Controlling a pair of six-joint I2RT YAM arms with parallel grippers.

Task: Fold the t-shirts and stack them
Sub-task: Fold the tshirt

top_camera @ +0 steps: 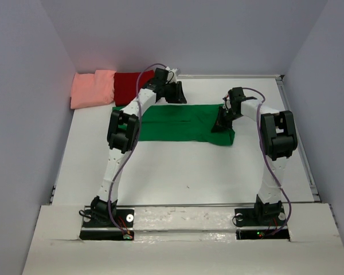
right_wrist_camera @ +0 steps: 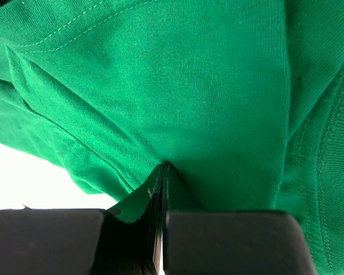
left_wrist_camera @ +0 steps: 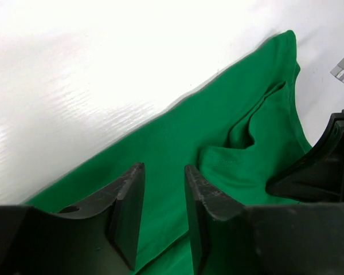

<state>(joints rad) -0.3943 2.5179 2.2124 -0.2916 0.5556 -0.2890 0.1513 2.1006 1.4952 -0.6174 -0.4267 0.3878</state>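
right gripper (right_wrist_camera: 162,186): jaws pressed together on a pinch of the green t-shirt (right_wrist_camera: 206,86), and the fabric rises to the tips in a small tented fold. a stitched hem runs across the upper left of this view and a ribbed band down its right side.

left gripper (left_wrist_camera: 163,212): jaws parted by a narrow gap, with nothing held between them. green fabric lies under the tips, but it cannot be told whether they touch it.

top view: the green t-shirt lies spread as a wide band across the far half of the white table (top_camera: 183,172), nearer the far edge than the near edge. the right gripper sits at its right end and the left gripper at its far edge. the salmon-pink t-shirt (top_camera: 93,87) lies folded in the far left corner. the dark red t-shirt (top_camera: 131,86) lies against its right side along the far edge, just beyond the green one's far left corner.
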